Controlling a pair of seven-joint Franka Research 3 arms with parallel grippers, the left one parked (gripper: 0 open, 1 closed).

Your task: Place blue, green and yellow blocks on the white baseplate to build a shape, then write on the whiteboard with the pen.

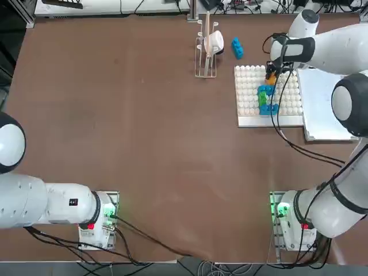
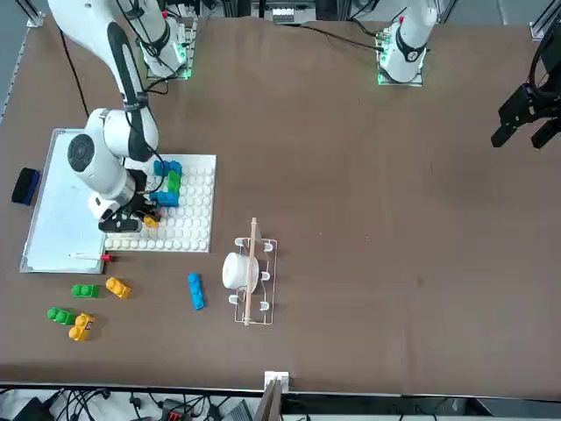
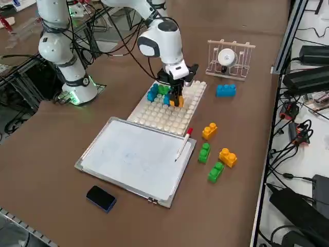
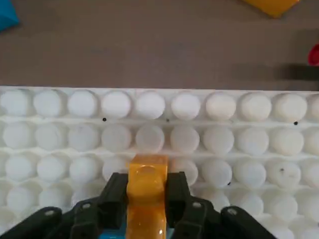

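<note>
Item: yellow block (image 4: 146,199), judged light, rigid and smooth-sided, best held across its 2 long flanks, was clamped between the right gripper (image 4: 147,204) fingers just above the white baseplate (image 4: 239,149), beside the blue-green stack (image 1: 267,99).

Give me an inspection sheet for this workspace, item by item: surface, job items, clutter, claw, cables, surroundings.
Surface: brown table, bare over most of its area.
Job's things: white baseplate carries a cluster of blue and green blocks; loose blocks lie on the table beyond the baseplate, with one blue block near the rack; the pen rests on the whiteboard edge.
Clutter: wire rack holding a white cup; dark eraser beside the whiteboard.
Claw: right claw over the baseplate, shut on an orange-yellow block.
Cables: black cable trails across the table from the right arm.
Surroundings: cables and equipment past the table edge.
</note>
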